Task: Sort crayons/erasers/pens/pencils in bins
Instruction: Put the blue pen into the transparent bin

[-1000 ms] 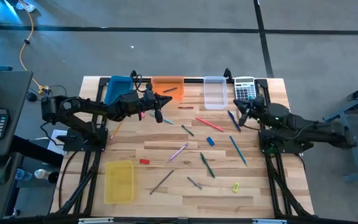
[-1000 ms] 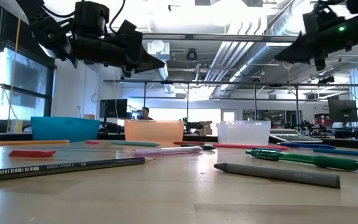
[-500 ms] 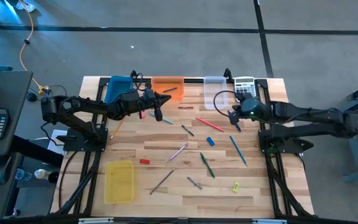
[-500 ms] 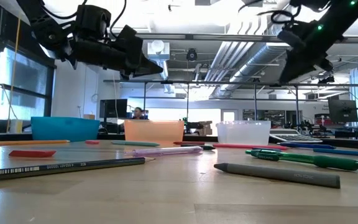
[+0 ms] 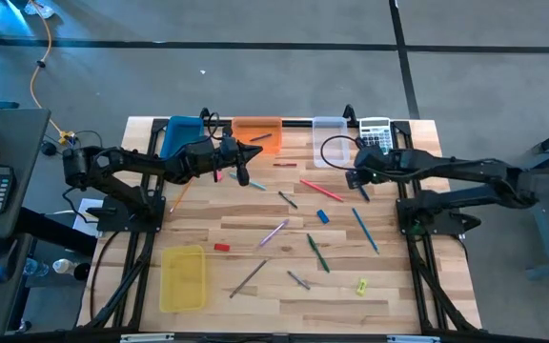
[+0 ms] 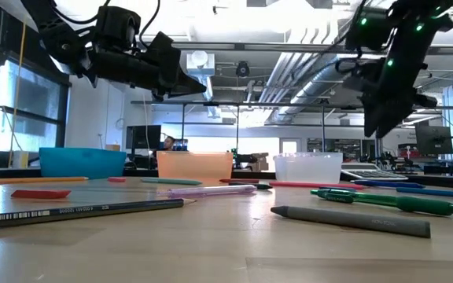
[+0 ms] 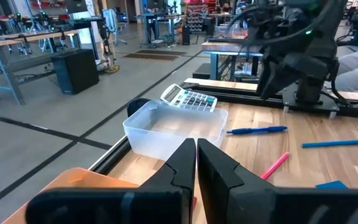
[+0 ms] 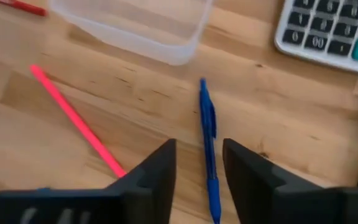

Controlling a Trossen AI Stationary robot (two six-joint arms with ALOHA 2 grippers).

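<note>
Jaws on the right gripper (image 8: 197, 163) are spread, hanging above the blue pen (image 8: 209, 147) with the pen lined up in the gap; nothing pinched. Pen is a slim glossy stick with a clip, lying flat on the wood-plank desk (image 5: 255, 238) near the right edge, just short of the clear bin (image 8: 132, 25) and the grey calculator (image 8: 328, 28).

Left gripper (image 7: 196, 163) jaws are pressed together, empty, held up over the far edge beside the orange bin (image 5: 256, 132).

Bins are shallow rectangular plastic trays: blue bin (image 5: 181, 135), orange and clear in a row along the far edge, yellow bin (image 5: 182, 277) at the near-left corner. Clear one is translucent with rounded corners.

Mid-desk is scattered with thin sticks: pink pencil (image 8: 76, 121) lying diagonal near the blue pen, green pen (image 5: 317, 253), teal pen (image 5: 364, 230), a dark pencil (image 5: 248, 278), a grey matte crayon (image 6: 351, 221) with a pointed tip. Small chunky red eraser (image 5: 221, 247) lies flat toward the yellow bin.
</note>
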